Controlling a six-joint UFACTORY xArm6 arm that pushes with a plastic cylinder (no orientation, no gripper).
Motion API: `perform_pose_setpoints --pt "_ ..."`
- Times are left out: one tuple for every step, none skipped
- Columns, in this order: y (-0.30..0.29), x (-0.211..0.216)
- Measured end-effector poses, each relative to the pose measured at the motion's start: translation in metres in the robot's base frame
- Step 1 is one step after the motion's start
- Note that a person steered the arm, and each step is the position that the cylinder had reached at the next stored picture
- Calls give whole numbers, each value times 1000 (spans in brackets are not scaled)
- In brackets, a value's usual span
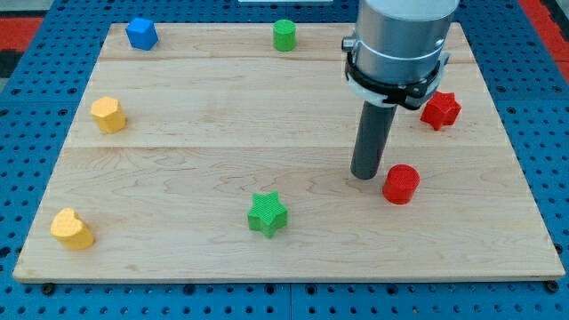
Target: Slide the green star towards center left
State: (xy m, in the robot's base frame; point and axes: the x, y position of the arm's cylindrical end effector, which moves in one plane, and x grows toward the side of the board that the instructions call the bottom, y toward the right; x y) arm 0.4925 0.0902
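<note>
- Green star (267, 214) on table (178, 169), low centre.
- My tip (365, 176) up-right of star, well apart, just beside red cylinder (401, 184).
- No claw on rig; nothing grasped.

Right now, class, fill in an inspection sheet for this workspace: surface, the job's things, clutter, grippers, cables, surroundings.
Surface: wooden board, pale planks, lying flat.
Job's things: green star near the view's bottom centre; my tip up and to the view's right of it, apart.
Clutter: red cylinder just right of my tip; red star; green cylinder; blue block; yellow block; yellow heart.
Grippers: none, only the rod.
Cables: nothing seen.
Surroundings: blue pegboard around the board; red areas at the top corners.
</note>
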Motion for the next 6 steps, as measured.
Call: perform_pose_setpoints --pt "0 10" --pt "0 26" --pt "-15 62" --pt "-46 91" --pt "-87 87" --pt "-107 58"
